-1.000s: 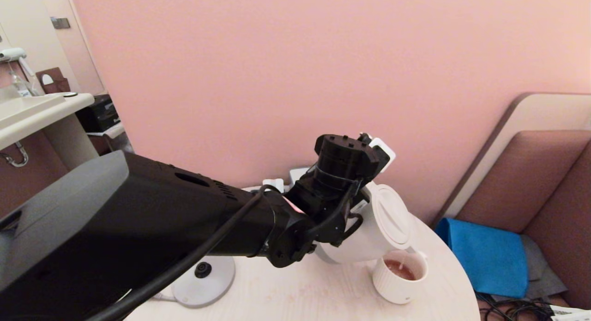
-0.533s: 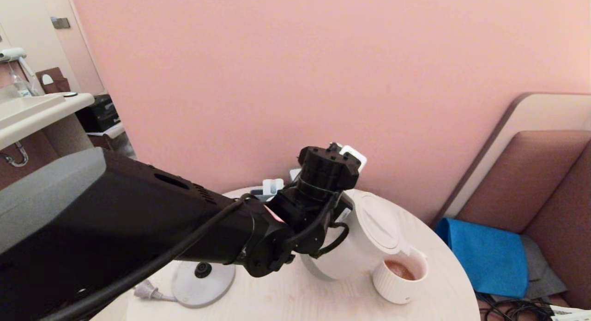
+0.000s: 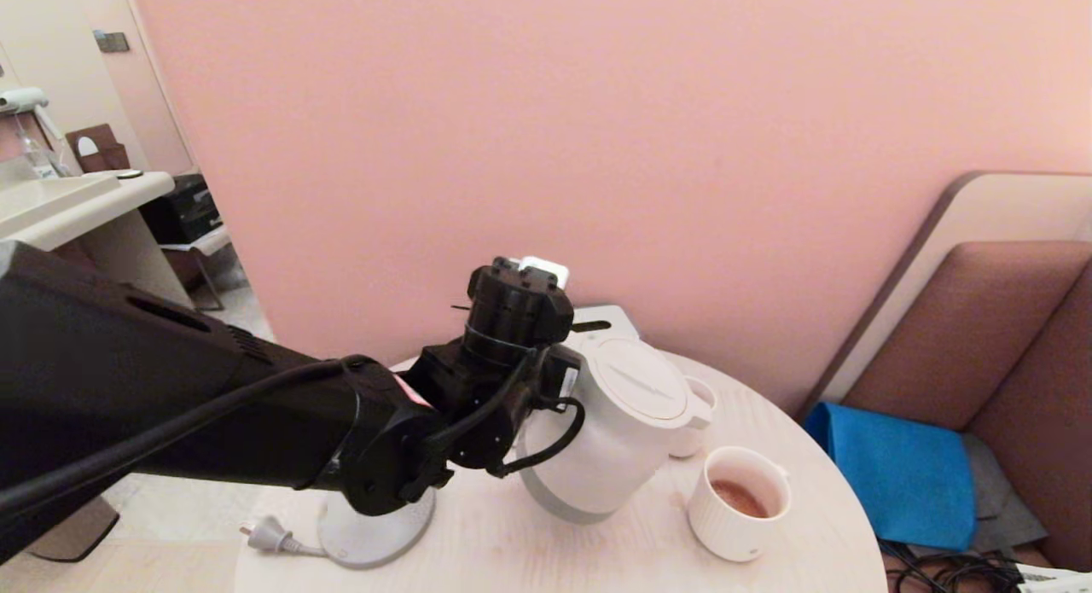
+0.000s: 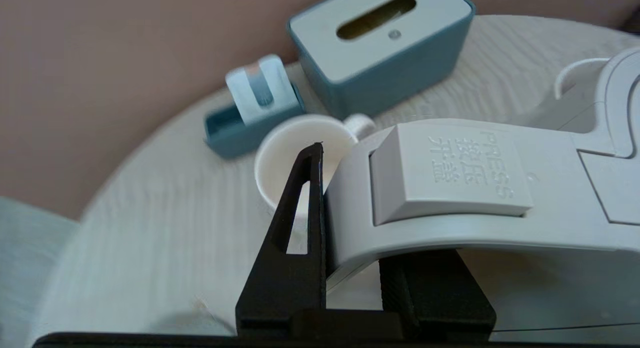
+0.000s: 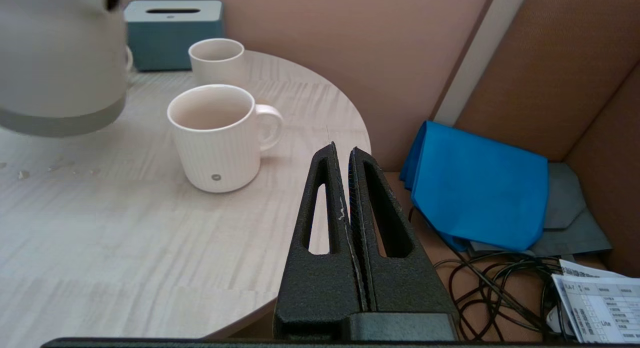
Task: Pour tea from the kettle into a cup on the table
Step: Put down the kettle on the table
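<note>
Since the earlier frames, my left arm has drawn back toward my left, and the kettle (image 3: 610,427) has swung from a steep pouring tilt over the cup (image 3: 739,503) to nearly upright, its spout now clear of the cup's rim.

Item, left hand (image 4: 350,268): pinching the kettle's white loop handle (image 4: 450,188), one black finger (image 4: 300,228) pressed against the handle's side, the other beneath it. A button marked PRESS sits on the handle's top.

Item, kettle: white, grey bottom band, flat round lid; held just above the worktop (image 3: 529,550), slightly tilted, to the cup's left in the head view.

Item, cup: cream-white ribbed mug with a side handle and a small grey dot near the base; stands on the worktop near its right edge, apart from the kettle. Tea (image 3: 739,497), reddish-brown, lies shallow in its bottom.

Item, right hand (image 5: 348,157): fingers pressed together, holding nothing, parked off the worktop's right edge.

Item, other worktop goods: round white kettle base (image 3: 375,533) with plug (image 3: 266,537) at the near left; a second white cup (image 3: 693,422) behind the kettle's spout; a grey-blue tissue box (image 4: 380,42) toward the wall; a small blue holder (image 4: 250,112) beside it.

Item, surroundings: blue cloth (image 3: 896,473) and black cables (image 5: 500,288) on the floor to the right.
</note>
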Available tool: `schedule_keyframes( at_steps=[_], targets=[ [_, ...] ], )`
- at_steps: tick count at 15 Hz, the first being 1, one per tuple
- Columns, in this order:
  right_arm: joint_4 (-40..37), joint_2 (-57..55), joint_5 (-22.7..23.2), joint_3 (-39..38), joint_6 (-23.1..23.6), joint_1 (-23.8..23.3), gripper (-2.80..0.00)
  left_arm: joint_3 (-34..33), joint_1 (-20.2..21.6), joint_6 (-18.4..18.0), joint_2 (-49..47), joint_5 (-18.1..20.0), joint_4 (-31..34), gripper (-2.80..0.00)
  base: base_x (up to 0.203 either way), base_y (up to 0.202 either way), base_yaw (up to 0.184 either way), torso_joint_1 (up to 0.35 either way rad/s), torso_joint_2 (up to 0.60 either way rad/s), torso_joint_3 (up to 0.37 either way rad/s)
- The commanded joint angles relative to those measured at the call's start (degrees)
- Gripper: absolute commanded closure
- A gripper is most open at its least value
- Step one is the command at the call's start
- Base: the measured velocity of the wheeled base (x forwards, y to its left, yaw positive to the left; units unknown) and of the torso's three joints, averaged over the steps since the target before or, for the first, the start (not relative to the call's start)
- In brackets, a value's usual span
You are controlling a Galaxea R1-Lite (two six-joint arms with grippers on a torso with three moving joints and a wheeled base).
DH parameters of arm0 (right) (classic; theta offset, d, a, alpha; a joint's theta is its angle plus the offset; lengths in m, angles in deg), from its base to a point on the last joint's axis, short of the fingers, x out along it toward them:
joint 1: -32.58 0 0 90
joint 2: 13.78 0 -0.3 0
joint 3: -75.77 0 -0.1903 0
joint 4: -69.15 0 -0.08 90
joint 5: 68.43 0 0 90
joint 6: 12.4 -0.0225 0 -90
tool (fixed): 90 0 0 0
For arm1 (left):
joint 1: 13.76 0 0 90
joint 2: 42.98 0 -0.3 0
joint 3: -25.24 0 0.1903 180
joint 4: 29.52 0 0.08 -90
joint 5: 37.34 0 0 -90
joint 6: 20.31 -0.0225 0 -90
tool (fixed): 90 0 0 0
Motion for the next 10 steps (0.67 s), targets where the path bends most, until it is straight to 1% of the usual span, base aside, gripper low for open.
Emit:
schedule_keyframes(
  at_steps=[1, 4, 6, 7, 8, 10],
  targets=[
    [0.01, -0.07, 0.02, 0.0, -0.03, 0.03, 0.0, -3.67, 0.28, 2.6, 3.75, 0.03, -0.93, 0.0, 0.0, 0.0, 0.0, 0.0, 0.0, 0.0],
    [0.03, -0.07, 0.02, 0.0, -0.02, 0.02, 0.0, -12.17, 0.46, 6.42, 8.66, 0.71, -7.15, 0.0, 0.0, 0.0, 0.0, 0.0, 0.0, 0.0],
    [-0.02, -0.07, 0.02, 0.0, 0.02, -0.05, 0.0, -19.12, 1.76, 8.02, 11.75, 0.88, -10.81, 0.0, 0.0, 0.0, 0.0, 0.0, 0.0, 0.0],
    [0.03, -0.07, 0.02, 0.0, 0.05, 0.02, 0.0, -22.47, 2.98, 8.8, 13.22, 1.23, -12.88, 0.0, 0.0, 0.0, 0.0, 0.0, 0.0, 0.0],
    [0.03, -0.07, 0.02, 0.0, 0.06, 0.03, 0.0, -26.07, 4.9, 9.89, 14.9, 1.84, -15.32, 0.0, 0.0, 0.0, 0.0, 0.0, 0.0, 0.0],
    [0.03, -0.07, 0.02, 0.0, 0.06, -0.06, 0.0, -31.25, 9.38, 10.99, 17.17, 2.63, -19.02, 0.0, 0.0, 0.0, 0.0, 0.0, 0.0, 0.0]
  ],
)
